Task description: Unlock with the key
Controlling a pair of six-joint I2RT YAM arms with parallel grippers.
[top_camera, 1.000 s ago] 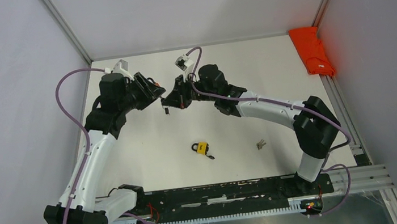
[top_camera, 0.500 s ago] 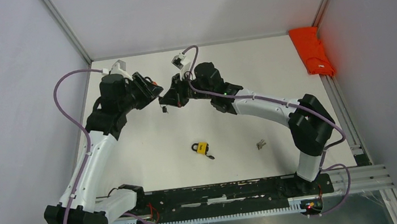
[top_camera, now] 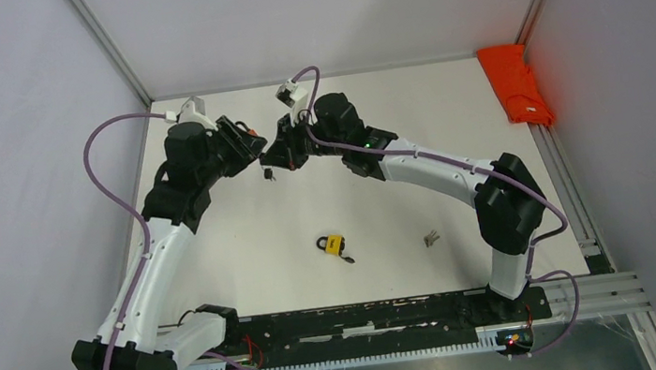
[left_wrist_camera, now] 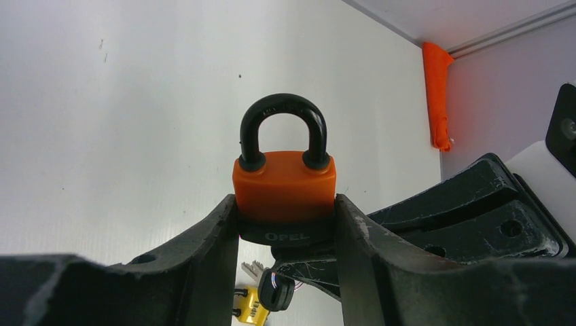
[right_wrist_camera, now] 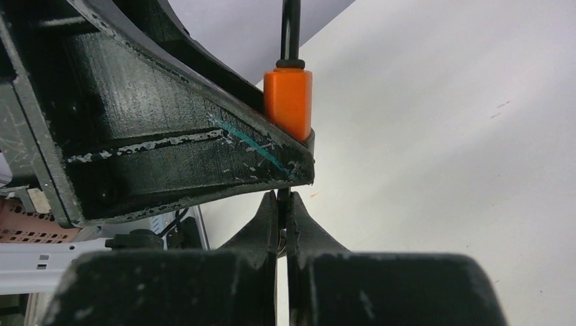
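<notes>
Only the wrist views tell it: left gripper [left_wrist_camera: 285, 204] clamped on the orange padlock [left_wrist_camera: 284, 183], right gripper [right_wrist_camera: 282, 202] pinched together just beneath it — from above, merely dark tips meeting and a bit of the padlock.

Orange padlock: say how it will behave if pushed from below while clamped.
The orange padlock looks rigid and probably heavy for its size: solid body, thick black shackle. Its smooth sides are pinched only low down by the left gripper, so a push from below could slide it upward or tilt it.

This looks like a robot lab: two robot arms [top_camera: 153, 263] fixed at a bare white tabletop [top_camera: 447, 104], plain grey walls [top_camera: 16, 138], metal frame bars [top_camera: 104, 43].
</notes>
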